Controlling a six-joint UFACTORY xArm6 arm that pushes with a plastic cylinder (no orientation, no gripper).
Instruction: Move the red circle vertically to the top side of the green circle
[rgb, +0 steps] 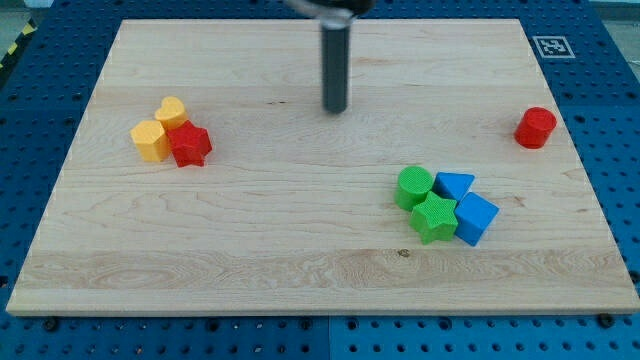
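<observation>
Take the green circle as your landmark. The red circle stands well apart from it, toward the view's right and somewhat toward the view's top, close to the table edge on that side. Your rig carries no claw, so nothing opens, closes or holds anything; you have only my tip, which sits well to the view's left and top of the green circle, touching no block.

Expect the red circle to behave as a small, stiff, light piece that slides easily on the smooth wood. Its round wall will likely roll off a push that is off-centre, so you should meet it squarely on its right-hand face and drive it leftward. The blue blocks and green star touch the green circle's right and bottom, clear of that path.
</observation>
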